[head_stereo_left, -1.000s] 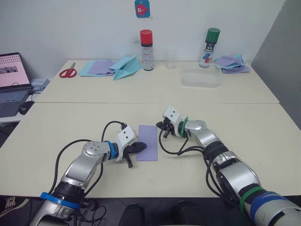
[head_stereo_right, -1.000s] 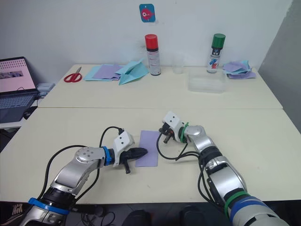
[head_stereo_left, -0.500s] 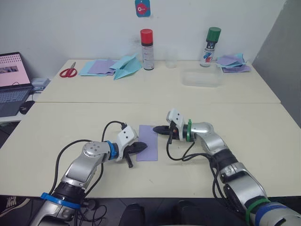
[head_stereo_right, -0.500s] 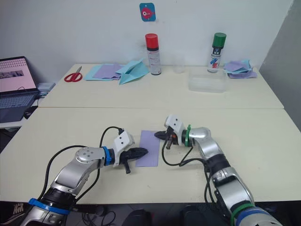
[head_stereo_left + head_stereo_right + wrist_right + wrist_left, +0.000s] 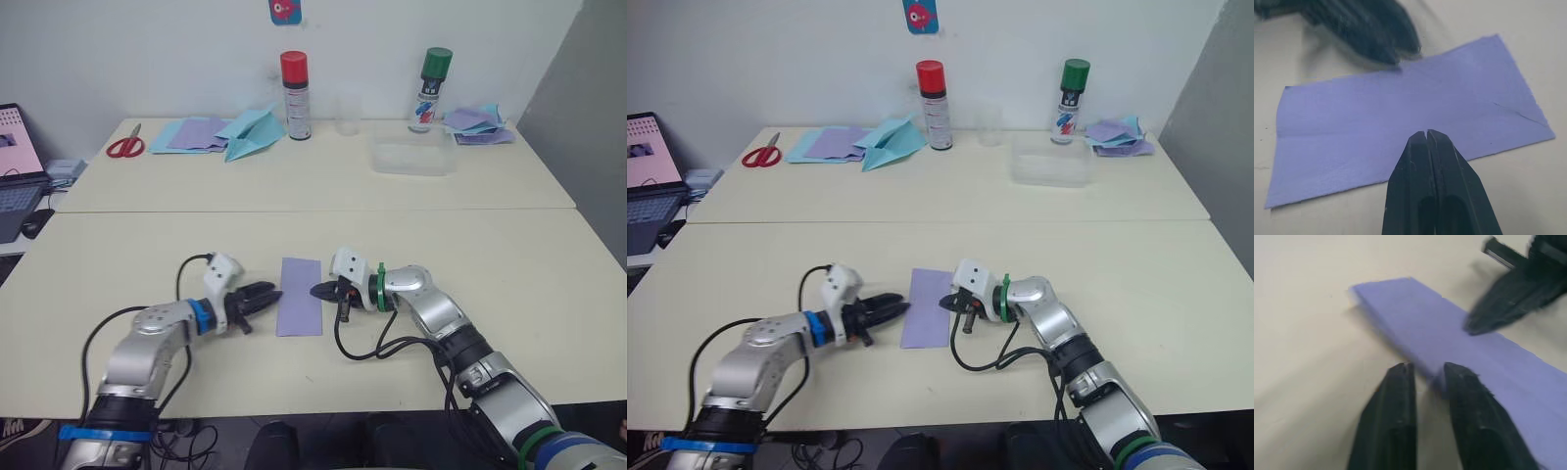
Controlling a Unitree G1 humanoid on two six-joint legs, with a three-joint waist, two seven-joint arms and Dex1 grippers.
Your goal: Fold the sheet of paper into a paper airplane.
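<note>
From where I stand, the left gripper point(image 5: 263, 294) has backed off the paper point(image 5: 300, 308): a second ago its tips lay over the paper's left edge, and now they sit at that edge, spread a little, with the long edge of the sheet between them in the wrist view. The right gripper point(image 5: 319, 292) has swung round meanwhile, from pointing down near the paper's far right corner to lying level with its fingers pressed together, tips resting on the right edge and pinching nothing. The paper itself has not budged; it lies flat as a narrow folded strip on the near table point(image 5: 118, 255), between the two grippers. I judge this means the first lengthwise fold is down and both arms are lining up for the next crease, so the airplane is hardly begun. The table is a plain cream top, bare around the paper. Beyond the paper, on the far table point(image 5: 323, 176), stand a red-capped can point(image 5: 293, 81) and a green-capped can point(image 5: 430, 76), with a clear tub point(image 5: 412, 157) nearer. Left of the red-capped can lie a blue airplane point(image 5: 250, 135), flat sheets point(image 5: 194, 134) and scissors point(image 5: 125, 146). A laptop point(image 5: 16, 162) sits far off to the paper's left, by a white wall.
</note>
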